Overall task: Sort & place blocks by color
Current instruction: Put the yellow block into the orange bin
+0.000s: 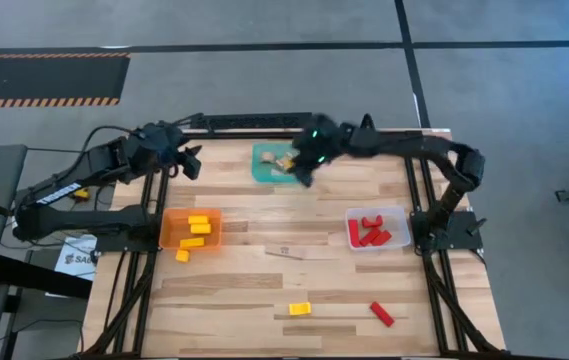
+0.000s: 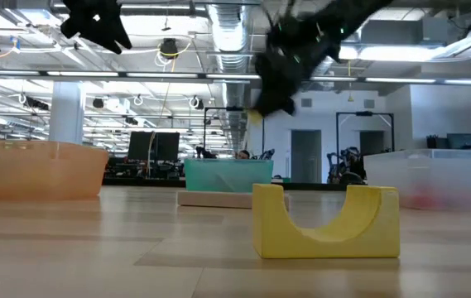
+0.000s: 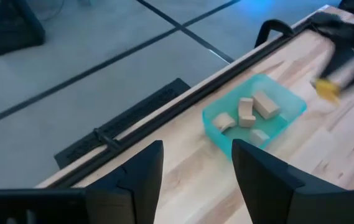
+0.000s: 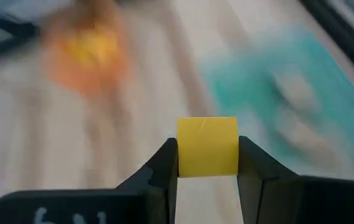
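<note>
My right gripper hangs above the table beside the teal bin, shut on a small yellow block. The teal bin holds several tan blocks. My left gripper is open with nothing between its fingers, raised near the table's far left corner. The orange bin holds yellow blocks, and the clear bin holds red ones. A yellow arch lies on its flat back, its curved opening facing up, near the front edge, with a red block lying to its right. My right gripper pinches the yellow block by two opposite sides between its two fingers. The fingers slant down toward the table. The block is lifted clear of the table and sticks out past the fingertips.
A flat tan bar lies in the table's middle. One yellow block lies just outside the orange bin's near edge. A black frame rail runs along the table's far edge.
</note>
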`<state>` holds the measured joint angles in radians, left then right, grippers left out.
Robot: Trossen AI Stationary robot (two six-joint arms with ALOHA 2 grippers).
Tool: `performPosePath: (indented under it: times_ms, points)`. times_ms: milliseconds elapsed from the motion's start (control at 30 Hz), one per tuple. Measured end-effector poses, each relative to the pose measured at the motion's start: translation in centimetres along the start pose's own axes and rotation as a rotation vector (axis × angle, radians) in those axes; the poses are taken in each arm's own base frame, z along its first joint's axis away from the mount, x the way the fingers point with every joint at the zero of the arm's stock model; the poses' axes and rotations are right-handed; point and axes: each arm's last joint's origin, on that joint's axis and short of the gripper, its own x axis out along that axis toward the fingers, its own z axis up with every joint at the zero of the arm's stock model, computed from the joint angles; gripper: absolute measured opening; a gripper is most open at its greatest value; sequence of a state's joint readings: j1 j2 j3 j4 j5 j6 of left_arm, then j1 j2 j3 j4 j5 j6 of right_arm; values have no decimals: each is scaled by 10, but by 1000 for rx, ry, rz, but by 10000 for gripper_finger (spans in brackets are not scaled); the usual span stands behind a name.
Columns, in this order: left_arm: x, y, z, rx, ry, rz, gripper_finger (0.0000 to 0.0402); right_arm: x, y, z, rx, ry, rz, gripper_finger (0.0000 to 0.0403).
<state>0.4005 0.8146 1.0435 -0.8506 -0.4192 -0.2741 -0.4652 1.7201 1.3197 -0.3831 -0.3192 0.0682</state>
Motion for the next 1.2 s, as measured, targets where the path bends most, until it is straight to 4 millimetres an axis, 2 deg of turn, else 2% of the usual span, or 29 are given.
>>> performPosePath:
  times_ms: [100, 167, 267, 367, 600, 767, 833, 933, 1200]
  points:
    - [0, 3, 1, -19, 7, -19, 178, 21, 57, 16, -122, -211, 137, 111]
    - [1, 4, 1, -23, 13, -24, 178, 39, 87, 19, -175, -336, 224, 111]
    - [1, 5, 1, -22, 13, -25, 178, 68, 122, 16, -241, -496, 342, 111]
    - [1, 5, 1, -20, 13, -25, 178, 92, 141, 12, -312, -619, 399, 111]
    - [1, 5, -1, 0, 28, -26, 178, 162, 162, 21, -313, -595, 440, 142]
    - [1, 5, -3, 14, 52, -34, 178, 199, 171, 36, -293, -506, 431, 139]
    - [1, 5, -3, 15, 56, -33, 178, 208, 172, 42, -270, -464, 424, 143]
    - [1, 6, -5, 22, 70, -30, 178, 217, 172, 48, -239, -409, 414, 169]
    - [1, 6, -5, 30, 72, -30, 178, 222, 168, 53, -225, -312, 380, 287]
